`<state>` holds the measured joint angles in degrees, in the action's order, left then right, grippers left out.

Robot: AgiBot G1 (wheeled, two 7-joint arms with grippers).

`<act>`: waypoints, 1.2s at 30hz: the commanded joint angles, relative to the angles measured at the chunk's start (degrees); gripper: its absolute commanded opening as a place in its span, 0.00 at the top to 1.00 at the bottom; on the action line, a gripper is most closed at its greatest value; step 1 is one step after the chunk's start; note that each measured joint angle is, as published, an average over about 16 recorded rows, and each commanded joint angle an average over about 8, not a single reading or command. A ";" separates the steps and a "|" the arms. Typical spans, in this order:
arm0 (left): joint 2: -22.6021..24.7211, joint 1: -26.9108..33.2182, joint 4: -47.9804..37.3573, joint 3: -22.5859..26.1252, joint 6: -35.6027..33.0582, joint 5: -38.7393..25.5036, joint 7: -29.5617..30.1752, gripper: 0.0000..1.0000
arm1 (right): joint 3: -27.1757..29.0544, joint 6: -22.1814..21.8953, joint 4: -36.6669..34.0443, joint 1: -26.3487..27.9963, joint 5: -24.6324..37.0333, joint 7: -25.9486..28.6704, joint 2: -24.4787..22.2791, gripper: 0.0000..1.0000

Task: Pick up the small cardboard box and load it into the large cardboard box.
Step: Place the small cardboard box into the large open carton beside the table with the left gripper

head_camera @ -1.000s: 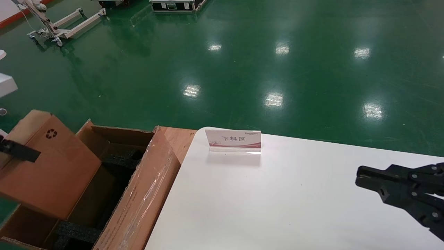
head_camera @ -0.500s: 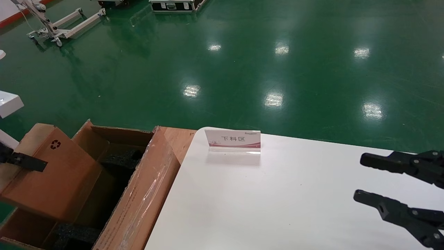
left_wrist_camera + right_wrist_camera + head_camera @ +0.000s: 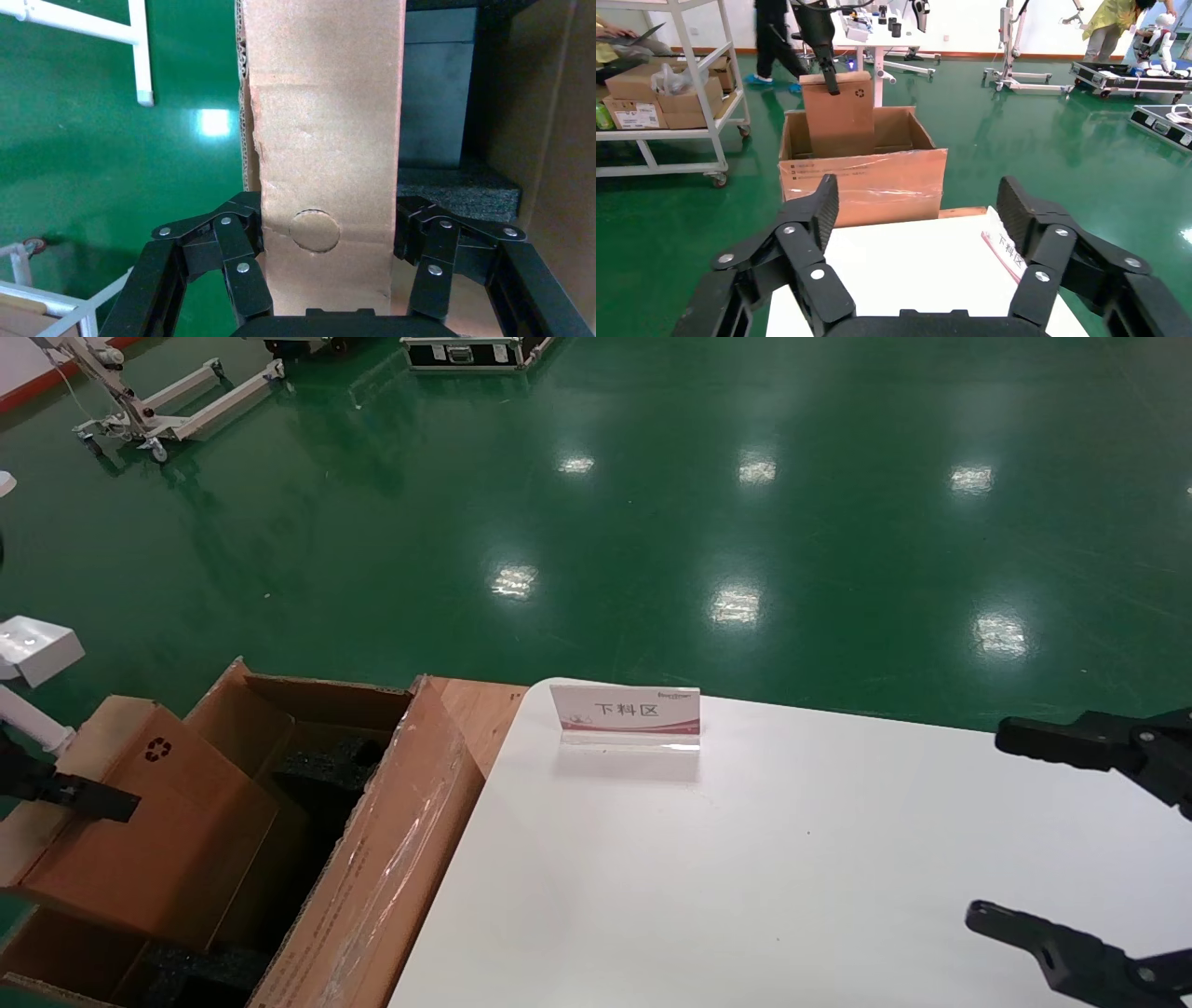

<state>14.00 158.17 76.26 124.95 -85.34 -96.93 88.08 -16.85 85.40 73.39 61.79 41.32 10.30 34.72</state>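
Observation:
The small cardboard box (image 3: 149, 831), plain brown with a recycling mark, stands tilted with its lower end inside the large cardboard box (image 3: 382, 859). My left gripper (image 3: 327, 228) is shut on its broad sides, and one black finger (image 3: 93, 798) shows across its face. Black foam (image 3: 457, 200) lies below it in the large box. In the right wrist view the small cardboard box (image 3: 838, 116) rises out of the large cardboard box (image 3: 863, 186). My right gripper (image 3: 992, 828) hangs wide open over the white table, holding nothing.
The white table (image 3: 745, 877) abuts the large box and carries a white sign stand with a red stripe (image 3: 626, 713) near its far edge. A shelf rack with cartons (image 3: 666, 105) stands beyond the box. Green floor surrounds everything.
The small box has sunk lower into the large box, carried by my left gripper. My right gripper went from shut to wide open over the table.

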 commanded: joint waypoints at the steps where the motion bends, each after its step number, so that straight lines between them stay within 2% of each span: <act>1: 0.03 -0.73 -0.01 0.11 0.66 -0.07 0.04 1.00 | -0.01 0.00 0.00 0.00 0.00 0.00 0.00 0.00; 14: 1.21 -5.50 -2.26 1.73 6.07 -0.58 -0.51 1.00 | -0.05 -0.02 0.00 0.01 -0.03 -0.02 -0.02 0.00; 36: 6.91 -13.13 -11.48 2.73 14.53 1.97 -3.76 1.00 | -0.12 -0.05 0.00 0.03 -0.08 -0.06 -0.05 0.00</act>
<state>20.88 145.02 64.83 127.71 -70.93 -95.01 84.44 -16.97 85.35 73.39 61.82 41.23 10.24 34.67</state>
